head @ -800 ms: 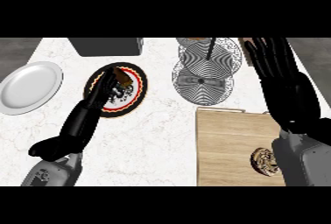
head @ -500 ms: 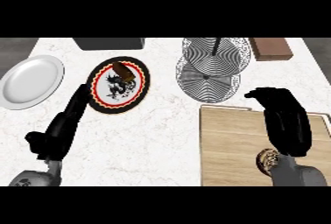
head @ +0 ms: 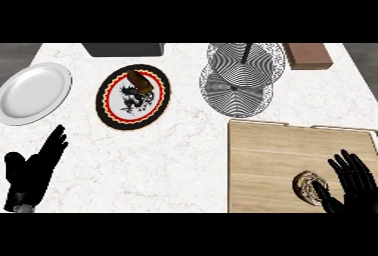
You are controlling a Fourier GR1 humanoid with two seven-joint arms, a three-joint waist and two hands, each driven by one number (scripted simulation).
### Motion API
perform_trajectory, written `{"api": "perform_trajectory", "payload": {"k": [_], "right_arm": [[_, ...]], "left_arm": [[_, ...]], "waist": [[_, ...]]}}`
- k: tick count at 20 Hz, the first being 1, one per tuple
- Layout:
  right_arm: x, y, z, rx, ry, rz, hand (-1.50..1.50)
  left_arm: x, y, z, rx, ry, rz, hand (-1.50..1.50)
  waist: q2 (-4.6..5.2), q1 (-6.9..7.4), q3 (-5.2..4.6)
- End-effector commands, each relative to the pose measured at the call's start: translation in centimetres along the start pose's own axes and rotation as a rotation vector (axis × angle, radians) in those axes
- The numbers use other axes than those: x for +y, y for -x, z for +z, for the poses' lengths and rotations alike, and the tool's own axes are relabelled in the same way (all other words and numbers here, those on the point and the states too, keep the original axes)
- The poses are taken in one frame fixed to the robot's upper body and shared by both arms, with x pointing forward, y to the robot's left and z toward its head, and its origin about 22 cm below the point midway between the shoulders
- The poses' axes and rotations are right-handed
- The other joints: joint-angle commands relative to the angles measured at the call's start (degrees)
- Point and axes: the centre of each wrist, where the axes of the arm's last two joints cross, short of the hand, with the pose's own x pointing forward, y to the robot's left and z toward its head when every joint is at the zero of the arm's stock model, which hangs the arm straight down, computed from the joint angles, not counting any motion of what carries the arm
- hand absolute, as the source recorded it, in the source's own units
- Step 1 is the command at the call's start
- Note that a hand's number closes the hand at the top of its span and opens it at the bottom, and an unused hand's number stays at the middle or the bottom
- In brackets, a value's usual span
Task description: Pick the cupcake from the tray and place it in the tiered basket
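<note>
The cupcake (head: 308, 183) sits on the wooden tray (head: 280, 155) near its lower right, with the right hand (head: 353, 180) just beside it, fingers straight and holding nothing. The left hand (head: 33, 170) rests open at the table's (head: 184, 145) lower left. The tiered basket (head: 240, 70) stands beyond the tray (no readable writing anywhere).

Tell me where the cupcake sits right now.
In the head view the cupcake lies on the wooden tray at lower right, just beside the right hand and well below the tiered basket.
</note>
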Motion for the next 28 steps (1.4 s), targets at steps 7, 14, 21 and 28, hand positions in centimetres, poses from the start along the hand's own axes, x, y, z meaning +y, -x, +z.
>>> {"api": "perform_trajectory", "payload": {"k": [7,14,21,28], "right_arm": [[-5.5,-5.2,-0.1,0.353,-0.242,0.573,-1.5],[-3.9,-11.7,-3.3,0.375,-0.356,0.592,-1.5],[-1.2,-11.4,-5.5,0.555,-0.437,0.573,-1.5],[-1.0,-13.3,-3.4,0.663,-0.431,0.684,-1.5]], "left_arm": [[2.4,-0.6,-1.2,0.04,-0.011,-0.005,0.0],[0.9,1.0,-0.8,0.061,0.013,0.002,0.0],[1.2,0.8,-1.9,0.058,0.004,-0.01,0.0],[2.5,0.1,-0.2,0.055,0.003,-0.016,0.0]], "waist": [[-0.41,0.89,-0.16],[-0.59,0.79,-0.06],[-0.49,1.04,-0.04],[-0.66,0.84,-0.03]]}}
